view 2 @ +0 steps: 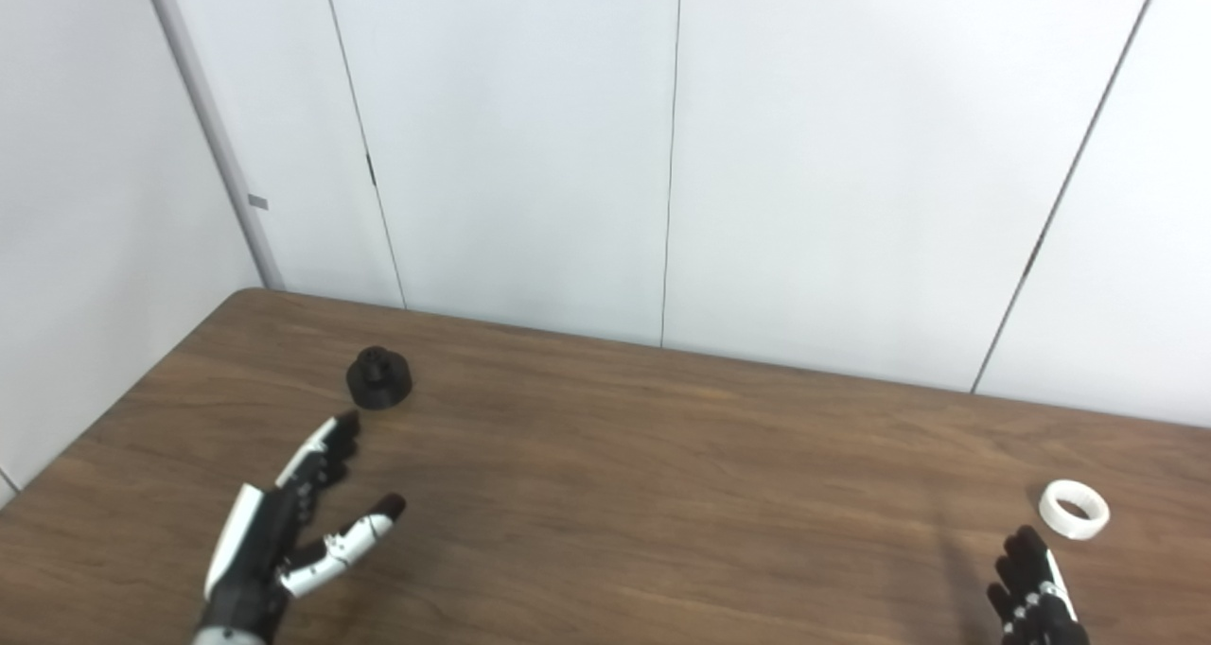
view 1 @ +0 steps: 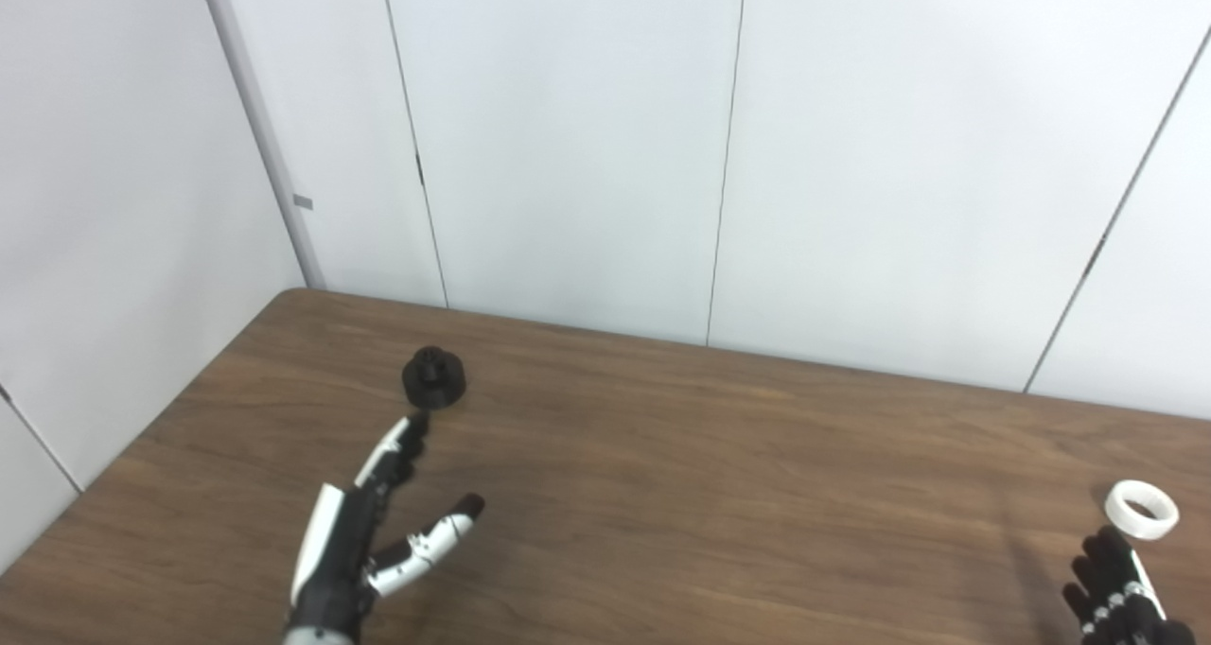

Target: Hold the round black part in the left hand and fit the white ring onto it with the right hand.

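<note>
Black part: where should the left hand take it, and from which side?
Grip the black part around its wide round base, coming from the near side where the open left hand already points. The narrower raised hub on top probably has to stay clear for the white ring.

One round black part sits just beyond the left hand. One white ring lies just beyond the right hand. Two hands, one wooden table.
</note>
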